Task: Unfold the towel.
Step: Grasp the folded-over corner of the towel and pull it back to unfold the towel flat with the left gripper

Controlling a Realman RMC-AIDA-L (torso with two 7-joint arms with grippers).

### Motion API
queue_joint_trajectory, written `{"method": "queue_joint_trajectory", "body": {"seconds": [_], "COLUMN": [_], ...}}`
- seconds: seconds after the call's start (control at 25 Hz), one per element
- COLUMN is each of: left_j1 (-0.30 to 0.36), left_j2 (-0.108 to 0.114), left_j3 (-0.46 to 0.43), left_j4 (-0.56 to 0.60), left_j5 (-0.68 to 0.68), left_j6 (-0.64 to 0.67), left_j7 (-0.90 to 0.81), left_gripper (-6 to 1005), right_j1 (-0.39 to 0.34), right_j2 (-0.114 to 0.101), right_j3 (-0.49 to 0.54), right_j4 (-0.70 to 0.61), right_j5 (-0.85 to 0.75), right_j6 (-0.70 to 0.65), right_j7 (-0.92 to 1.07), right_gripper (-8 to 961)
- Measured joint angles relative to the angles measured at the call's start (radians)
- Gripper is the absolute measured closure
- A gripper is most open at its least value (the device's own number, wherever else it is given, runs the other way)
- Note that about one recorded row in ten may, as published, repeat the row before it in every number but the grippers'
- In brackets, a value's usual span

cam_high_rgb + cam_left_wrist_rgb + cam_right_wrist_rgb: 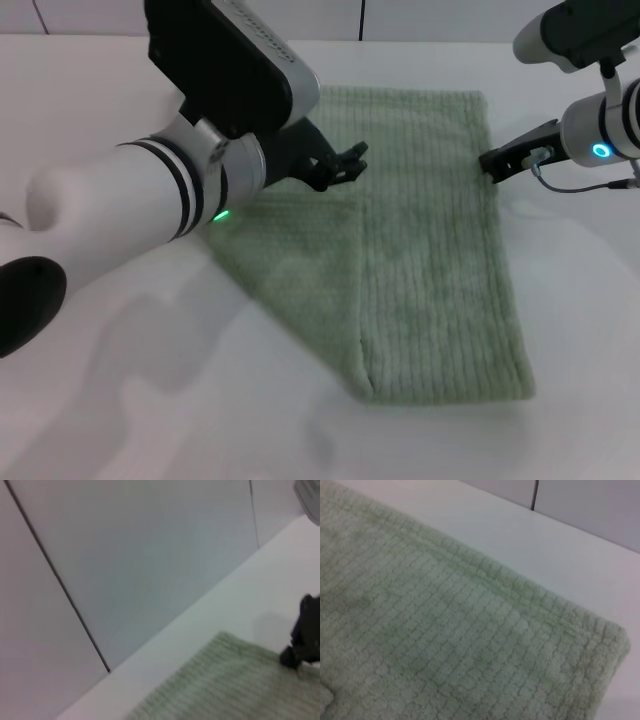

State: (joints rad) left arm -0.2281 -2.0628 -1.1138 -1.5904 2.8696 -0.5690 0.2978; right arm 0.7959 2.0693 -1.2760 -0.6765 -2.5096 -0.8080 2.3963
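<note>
One towel (430, 250) lay partly folded on the white table (150, 400), long axis running near to far. Left gripper (348, 160) hovered over its far-left part, right gripper (497, 160) at its far-right edge; finger state: left open, right closed.

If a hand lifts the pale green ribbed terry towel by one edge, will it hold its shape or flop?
The pale green ribbed terry towel will likely flop: it lies limp on the white table, one layer folded over another. Its thick looped pile looks grippy rather than slippery. Pushed, it would probably bunch instead of sliding whole.
</note>
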Motion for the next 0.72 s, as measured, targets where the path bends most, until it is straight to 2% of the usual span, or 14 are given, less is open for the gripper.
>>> {"method": "queue_joint_trajectory", "body": {"seconds": [0.16, 0.72], "left_j1": [-0.029, -0.04], "left_j2": [-0.003, -0.005], "left_j3": [0.009, 0.023], "left_j4": [0.012, 0.028], "left_j5": [-0.002, -0.003], "left_j6": [-0.053, -0.049], "left_j7": [0.001, 0.003], "left_gripper": [154, 154], "right_j1": [-0.001, 0.006], "right_j2": [0.0, 0.0], "right_j3": [0.0, -0.012], "right_j4": [-0.001, 0.014], "right_j5": [0.001, 0.011], "right_j6": [0.001, 0.071], "right_j7": [0.0, -0.004], "right_gripper": [954, 954]}}
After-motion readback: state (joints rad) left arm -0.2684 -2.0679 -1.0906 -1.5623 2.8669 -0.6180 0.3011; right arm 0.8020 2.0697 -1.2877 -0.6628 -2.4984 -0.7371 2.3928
